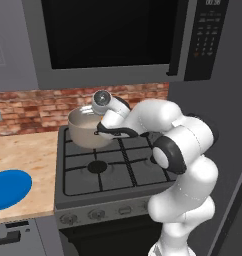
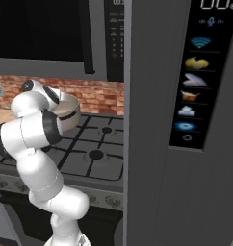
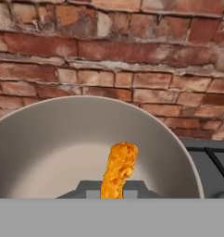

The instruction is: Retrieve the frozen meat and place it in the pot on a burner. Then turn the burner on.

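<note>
The frozen meat, a small orange-yellow lump, sticks up from between my fingertips in the hand view, and my gripper is shut on it. Behind it lies the pale inside of the pot, with the brick wall beyond. In the left base view, the beige-grey pot stands on the back left burner of the stove. My hand reaches over the pot's right rim. In the right base view my arm hides most of the pot.
A row of knobs runs along the stove's front. A blue plate lies on the wooden counter at the left. A microwave hangs low above the stove. A tall grey appliance stands close on the right.
</note>
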### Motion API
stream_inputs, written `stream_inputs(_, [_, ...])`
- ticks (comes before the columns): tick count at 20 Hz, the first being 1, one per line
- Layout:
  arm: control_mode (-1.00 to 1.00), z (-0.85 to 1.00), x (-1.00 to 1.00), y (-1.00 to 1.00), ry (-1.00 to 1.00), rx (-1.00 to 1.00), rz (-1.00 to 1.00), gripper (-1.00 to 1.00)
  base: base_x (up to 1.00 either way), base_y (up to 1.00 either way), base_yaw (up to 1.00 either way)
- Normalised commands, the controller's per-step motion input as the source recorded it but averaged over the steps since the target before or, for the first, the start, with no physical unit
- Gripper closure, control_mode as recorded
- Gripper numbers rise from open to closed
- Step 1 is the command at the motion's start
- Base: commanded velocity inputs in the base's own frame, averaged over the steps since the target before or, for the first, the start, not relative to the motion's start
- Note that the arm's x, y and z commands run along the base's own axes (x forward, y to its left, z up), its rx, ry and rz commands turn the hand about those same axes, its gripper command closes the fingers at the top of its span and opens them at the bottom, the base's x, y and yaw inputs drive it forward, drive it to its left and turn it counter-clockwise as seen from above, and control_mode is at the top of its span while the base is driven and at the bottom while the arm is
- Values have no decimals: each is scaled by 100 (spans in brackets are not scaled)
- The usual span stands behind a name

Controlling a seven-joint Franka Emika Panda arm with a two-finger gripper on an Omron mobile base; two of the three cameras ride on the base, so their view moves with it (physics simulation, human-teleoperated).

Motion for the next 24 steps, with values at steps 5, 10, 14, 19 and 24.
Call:
stream_inputs(5, [-100, -6, 3, 0, 0, 0, 0, 100, 0, 0, 0])
stream_inputs(10, [-100, -8, 1, 3, 0, 0, 0, -100, 0, 0, 0])
stream_inputs(14, [-100, -1, 6, 1, 0, 0, 0, -100, 0, 0, 0])
stream_inputs(19, [-100, 0, 22, 0, 0, 0, 0, -100, 0, 0, 0])
stream_inputs(24, [-100, 0, 8, 0, 0, 0, 0, -100, 0, 0, 0])
